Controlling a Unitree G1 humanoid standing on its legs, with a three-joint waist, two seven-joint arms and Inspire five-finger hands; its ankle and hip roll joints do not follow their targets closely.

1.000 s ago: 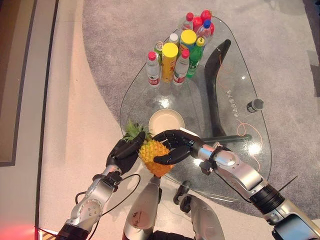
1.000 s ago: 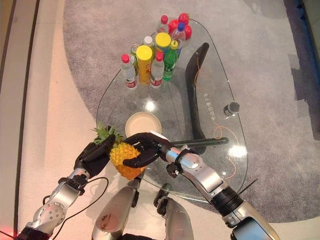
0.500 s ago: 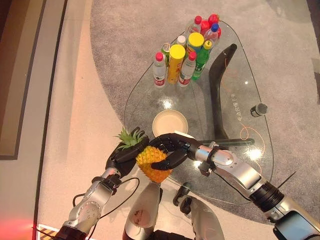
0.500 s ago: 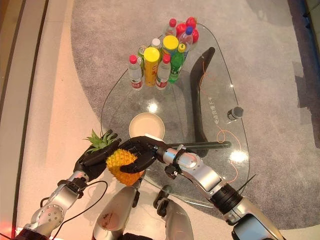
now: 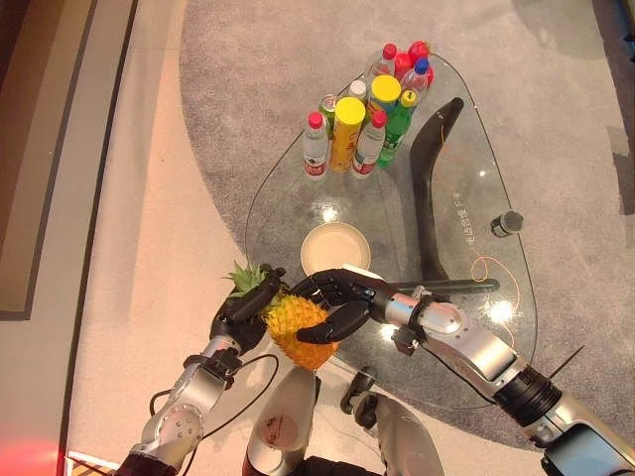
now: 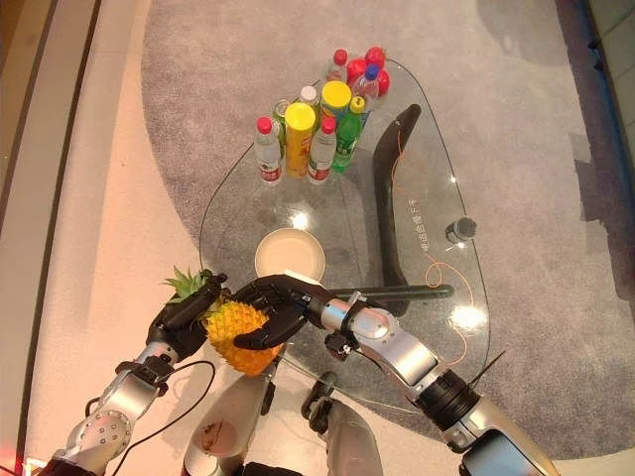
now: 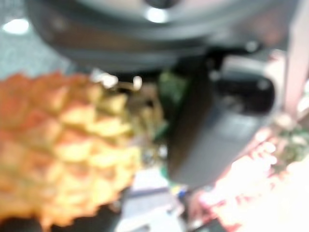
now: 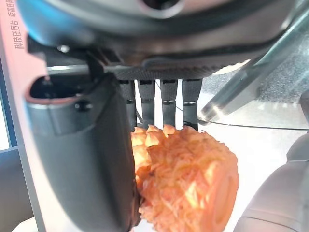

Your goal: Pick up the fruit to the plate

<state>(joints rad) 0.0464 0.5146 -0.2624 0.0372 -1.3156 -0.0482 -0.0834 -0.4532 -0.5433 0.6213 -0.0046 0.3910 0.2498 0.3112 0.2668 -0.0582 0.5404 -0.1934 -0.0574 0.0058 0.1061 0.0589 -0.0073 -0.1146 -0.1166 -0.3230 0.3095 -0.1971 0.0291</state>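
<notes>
Landmark: the cream plate (image 5: 335,247), empty, sitting on the glass surface (image 5: 466,288) near its near-left edge.

Pineapple (image 5: 298,327) is held in the air just off the surface's near edge, on the robot's side of the plate and slightly left of it, not touching the plate. Leafy crown (image 5: 248,281) points away to the left; orange body lies roughly level.

Right hand (image 5: 342,297) reaches in from the plate's near side; its fingers (image 8: 161,104) curl round the far side of the fruit and the thumb lies across the top, a firm clasp round the body. Left hand (image 5: 243,312) is at the crown end, its fingers curled round the fruit where leaves meet body.

Beyond the plate, at the far end of the surface, a cluster of bottles (image 5: 362,109) stands upright: clear ones with red caps, a green one, two tall yellow-capped containers. A small dark cylinder (image 5: 508,222) stands well right of the plate.
</notes>
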